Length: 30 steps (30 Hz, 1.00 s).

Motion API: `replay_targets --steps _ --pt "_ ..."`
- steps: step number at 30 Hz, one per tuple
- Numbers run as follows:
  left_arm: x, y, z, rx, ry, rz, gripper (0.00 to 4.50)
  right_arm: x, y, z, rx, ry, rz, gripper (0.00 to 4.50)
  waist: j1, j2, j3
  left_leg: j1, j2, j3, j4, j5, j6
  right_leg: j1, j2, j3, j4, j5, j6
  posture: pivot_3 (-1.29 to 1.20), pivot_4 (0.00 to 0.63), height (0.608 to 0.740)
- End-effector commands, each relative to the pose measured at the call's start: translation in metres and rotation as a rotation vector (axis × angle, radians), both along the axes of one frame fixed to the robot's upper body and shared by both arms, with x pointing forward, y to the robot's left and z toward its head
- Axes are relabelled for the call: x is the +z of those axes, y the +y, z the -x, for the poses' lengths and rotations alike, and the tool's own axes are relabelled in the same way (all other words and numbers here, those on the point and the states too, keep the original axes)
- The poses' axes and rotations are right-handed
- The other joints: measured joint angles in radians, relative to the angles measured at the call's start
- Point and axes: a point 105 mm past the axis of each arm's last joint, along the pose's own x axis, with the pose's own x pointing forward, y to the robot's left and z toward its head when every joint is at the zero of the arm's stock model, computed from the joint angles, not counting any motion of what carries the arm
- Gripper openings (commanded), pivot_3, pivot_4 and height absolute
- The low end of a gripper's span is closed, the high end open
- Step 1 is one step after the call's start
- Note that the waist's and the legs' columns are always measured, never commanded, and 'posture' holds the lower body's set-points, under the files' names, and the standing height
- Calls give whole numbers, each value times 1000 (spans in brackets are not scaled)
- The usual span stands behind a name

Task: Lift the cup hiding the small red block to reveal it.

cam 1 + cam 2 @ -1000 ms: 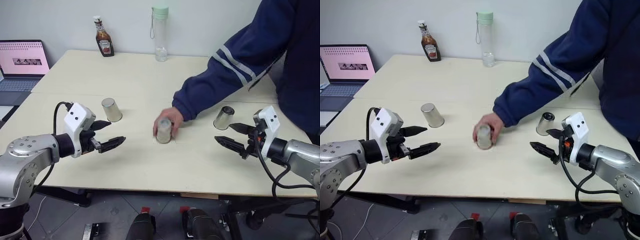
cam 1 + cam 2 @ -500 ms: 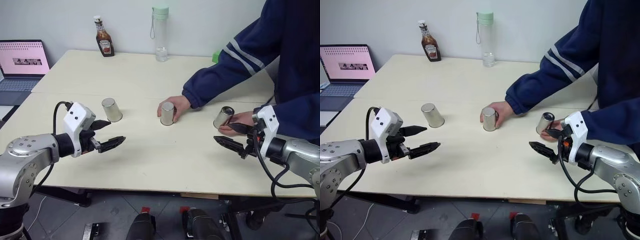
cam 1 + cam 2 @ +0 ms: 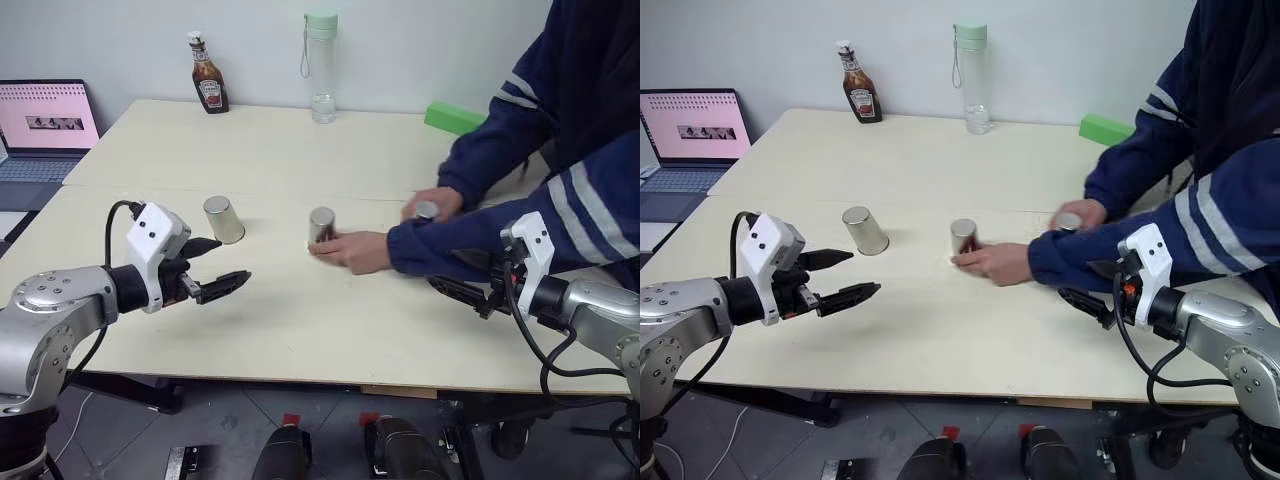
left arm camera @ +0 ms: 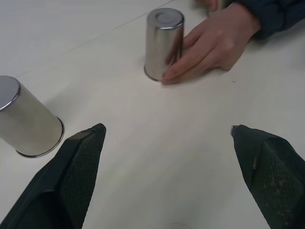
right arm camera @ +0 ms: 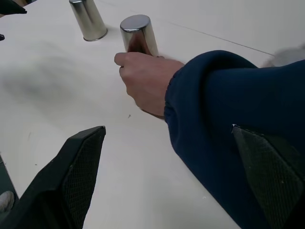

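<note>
- Three inverted silver cups are seen on the pale table (image 3: 300, 310); the middle cup (image 3: 321, 225) is taken as the landmark.
- The middle cup stands upright, mouth down, near the table's centre; a person's hand (image 3: 352, 250) is laid against its side, fingers touching the base.
- The left cup (image 3: 223, 219) sits well to the robot's left of the middle cup, untouched, leaning slightly in the head views.
- The third cup (image 3: 427, 211) is to the right of the middle cup, under the person's other hand (image 3: 433, 203); only its top is visible.
- The small red block is not visible; which cup covers it cannot be told.
- The left gripper (image 3: 218, 269) is held above the table, nearer the robot than the left cup and to the left of the middle cup; fingers are spread, nothing is held.
- The right gripper (image 3: 1092, 288) is held to the right of the middle cup, nearer the robot, partly in front of the person's blue sleeve (image 3: 470, 240); in the right wrist view its fingers (image 5: 78, 176) are spread wide, nothing between them.
- Beyond the middle cup, at the far table edge: a ketchup bottle (image 3: 206, 74) to the left, a clear water bottle (image 3: 321, 67) straight behind, a green block (image 3: 459, 117) to the right.
- A laptop (image 3: 43, 125) is seen far left of the middle cup, off the table.
</note>
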Motion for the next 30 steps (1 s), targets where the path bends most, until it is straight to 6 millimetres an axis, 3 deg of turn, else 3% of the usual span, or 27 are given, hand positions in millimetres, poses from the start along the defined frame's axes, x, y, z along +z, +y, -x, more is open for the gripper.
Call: replay_targets --steps 1,23,27,30 --pt "12 0 1 -5 -58 -31 4458 10 0 -2 7 -49 -5 4500 0 0 0 0 0 0 0 0 0 0 0 0 0 0 0 0 150 740" --pt "15 -6 -1 -37 -60 -14 4458 4 -3 5 -18 -32 -11 4500 0 0 0 0 0 0 0 0 0 0 0 0 0 0 0 0 150 740" --pt "18 -19 0 -83 -76 23 4458 -4 -11 -1 -92 -44 8 4500 0 0 0 0 0 0 0 0 0 0 0 0 0 0 0 0 150 740" --pt "23 -38 3 -149 -108 74 4458 -10 -28 -20 -235 -94 36 4500 0 0 0 0 0 0 0 0 0 0 0 0 0 0 0 0 150 740"
